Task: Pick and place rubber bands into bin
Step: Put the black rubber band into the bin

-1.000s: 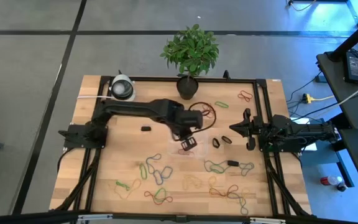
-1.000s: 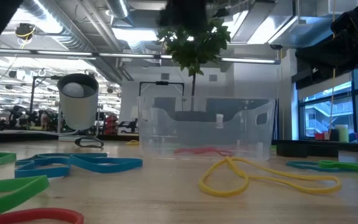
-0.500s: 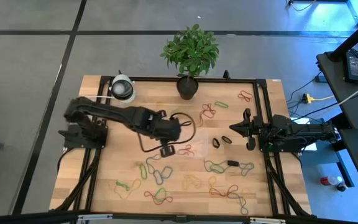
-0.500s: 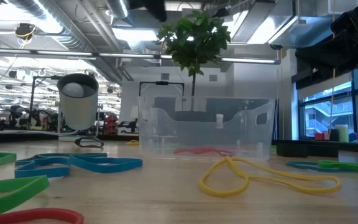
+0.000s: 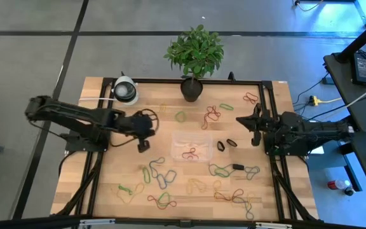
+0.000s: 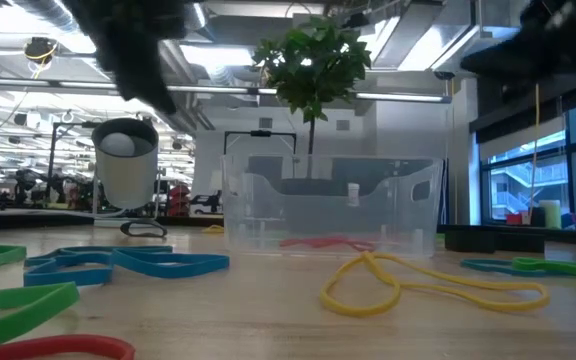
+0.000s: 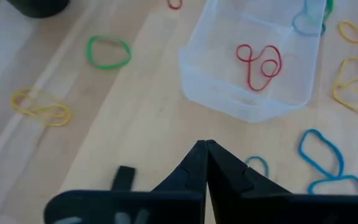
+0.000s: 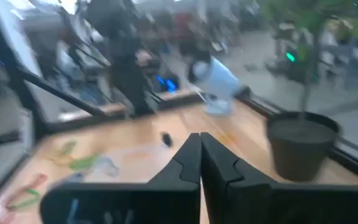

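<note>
The clear bin stands at the table's middle, with a red rubber band lying on its floor; both also show in the left wrist view, the bin and the band. Many rubber bands lie loose on the wood, among them a green one, a red one and blue ones. My left gripper is shut and empty, to the left of the bin; its fingertips meet in the left wrist view. My right gripper is shut and empty at the table's right side.
A dark plant pot with a green plant stands at the far edge, and a white round device at the far left. Black loops and a small black piece lie right of the bin. A small black block lies near my left gripper.
My left gripper has drawn back from above the bin toward the table's left edge, and has closed from slightly open, still empty. My right arm has shifted a little toward the far edge. The red band stays in the bin.
</note>
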Action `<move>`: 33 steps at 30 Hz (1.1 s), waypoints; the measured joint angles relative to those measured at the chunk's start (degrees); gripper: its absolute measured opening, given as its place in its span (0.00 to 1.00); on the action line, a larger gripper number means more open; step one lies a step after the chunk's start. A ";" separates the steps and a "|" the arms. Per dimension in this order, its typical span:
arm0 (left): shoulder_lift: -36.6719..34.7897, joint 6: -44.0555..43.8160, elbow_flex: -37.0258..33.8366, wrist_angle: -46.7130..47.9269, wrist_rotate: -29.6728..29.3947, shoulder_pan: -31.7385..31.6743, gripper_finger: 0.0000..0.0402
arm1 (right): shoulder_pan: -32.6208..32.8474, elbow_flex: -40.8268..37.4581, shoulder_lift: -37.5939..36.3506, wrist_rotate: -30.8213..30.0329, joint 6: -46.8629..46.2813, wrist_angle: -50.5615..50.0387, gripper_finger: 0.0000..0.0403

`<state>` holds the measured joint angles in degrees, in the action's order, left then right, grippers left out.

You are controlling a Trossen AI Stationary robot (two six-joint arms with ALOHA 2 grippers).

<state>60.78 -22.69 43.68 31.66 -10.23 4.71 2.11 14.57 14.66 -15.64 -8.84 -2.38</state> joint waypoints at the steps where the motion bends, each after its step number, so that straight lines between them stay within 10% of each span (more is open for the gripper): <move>1: -2.03 0.96 -1.70 -0.74 0.51 -0.81 0.00 | 0.00 2.66 3.06 -1.23 -0.54 -2.62 0.00; 15: -17.80 17.64 -9.09 -1.32 4.68 -9.91 0.00 | -2.69 34.03 51.38 2.16 -38.43 -57.97 0.06; 33: -22.76 16.70 -12.67 -0.15 11.87 -13.81 0.00 | -0.95 26.09 70.03 13.95 -45.02 -42.78 0.28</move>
<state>38.02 -6.00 31.00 31.51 1.64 -9.10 1.16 40.66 84.68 -1.70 -53.87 -45.16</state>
